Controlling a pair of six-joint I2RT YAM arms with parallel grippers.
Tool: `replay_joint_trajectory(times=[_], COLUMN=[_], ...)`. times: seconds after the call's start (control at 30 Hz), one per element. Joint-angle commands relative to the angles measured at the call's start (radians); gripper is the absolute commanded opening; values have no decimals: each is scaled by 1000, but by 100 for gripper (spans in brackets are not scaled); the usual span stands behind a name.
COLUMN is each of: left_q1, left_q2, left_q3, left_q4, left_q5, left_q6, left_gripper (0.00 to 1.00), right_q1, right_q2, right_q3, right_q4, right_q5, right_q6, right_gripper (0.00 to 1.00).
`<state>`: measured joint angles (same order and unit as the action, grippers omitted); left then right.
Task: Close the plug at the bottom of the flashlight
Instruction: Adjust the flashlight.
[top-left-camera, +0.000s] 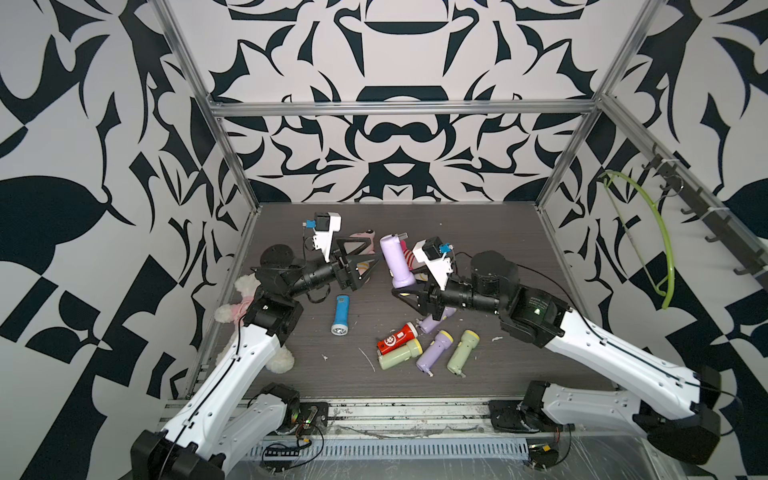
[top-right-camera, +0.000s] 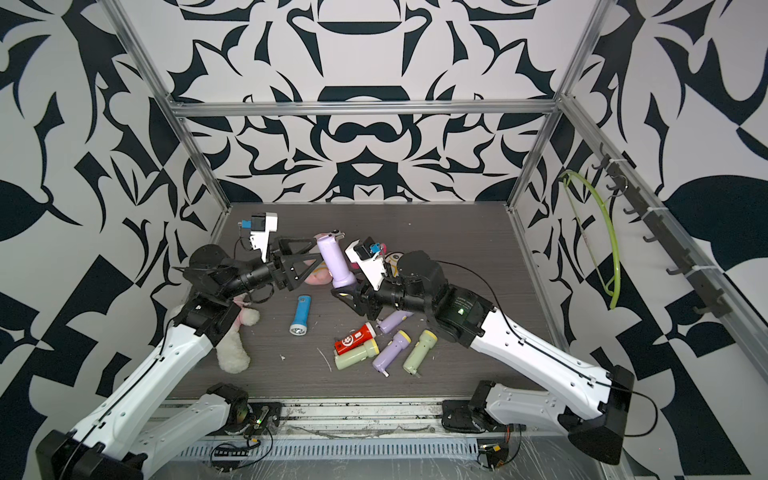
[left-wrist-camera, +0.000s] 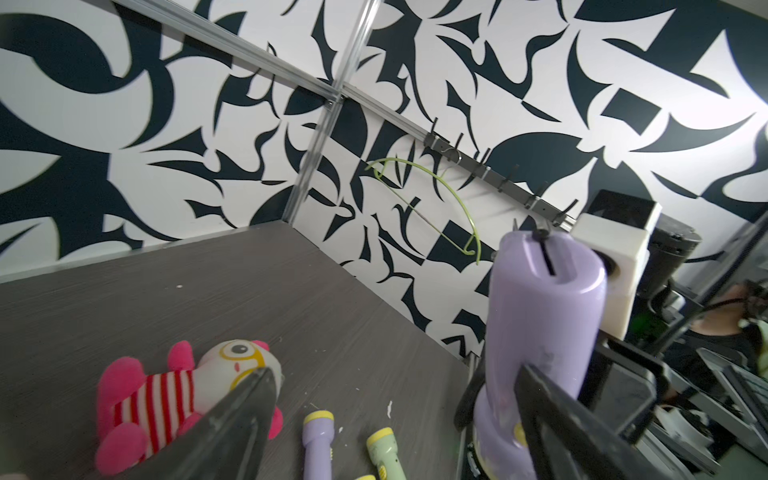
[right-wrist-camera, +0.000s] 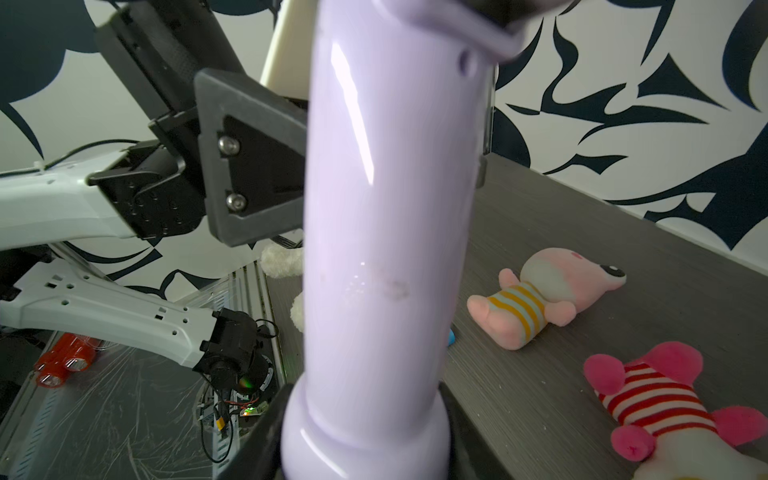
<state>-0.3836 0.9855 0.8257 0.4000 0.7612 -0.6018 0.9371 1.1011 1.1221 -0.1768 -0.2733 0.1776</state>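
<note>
Right tool (top-left-camera: 402, 287) clamped lilac flashlight (top-left-camera: 394, 259) by its head, upright, mid-frame
Left tool (top-left-camera: 371, 267) stood wide, just left of it; spare flashlights (top-left-camera: 428, 349) lay on desk (top-left-camera: 498, 257)

No text is legible. The red flashlight (top-left-camera: 397, 338) carries a white round emblem; the right arm's joint label (top-left-camera: 536, 305) is unreadable.

Black-and-white patterned walls (top-left-camera: 395, 41) on an aluminium frame (top-left-camera: 399, 109) enclose a dark wood-grain tabletop (top-left-camera: 478, 232), with a green hanger (top-left-camera: 670, 257) on the side hook rail (top-left-camera: 698, 195).
</note>
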Motion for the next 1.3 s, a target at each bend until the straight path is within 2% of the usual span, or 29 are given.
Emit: replay_joint_trajectory(times=[0.0, 0.13, 0.3, 0.4, 0.57, 0.7, 1.1, 1.27], left_q1=[3, -1, -3, -2, -3, -3, -2, -3], left_q2=[55, 102, 72, 24, -76, -107, 42, 87], left_q3=[58, 79, 64, 47, 38, 48, 157, 178], left_q4=[196, 286, 291, 235, 12, -53, -42, 50], left_q5=[135, 199, 222, 221, 196, 189, 215, 210], left_q6=[-121, -190, -164, -99, 89, 159, 156, 99], left_gripper=[94, 93, 94, 94, 94, 94, 94, 95], right_q1=[5, 5, 2, -18, -60, -63, -61, -59], right_q2=[4, 33, 84, 98, 107, 114, 128, 126], right_q3=[56, 69, 106, 115, 126, 138, 160, 156], right_q4=[37, 56, 74, 102, 107, 97, 95, 96], right_q5=[6, 25, 46, 29, -10, -10, -88, -104], right_q6=[-54, -84, -118, -110, -86, -96, -92, -92], right_gripper=[0, 0, 0, 0, 0, 0, 0, 0])
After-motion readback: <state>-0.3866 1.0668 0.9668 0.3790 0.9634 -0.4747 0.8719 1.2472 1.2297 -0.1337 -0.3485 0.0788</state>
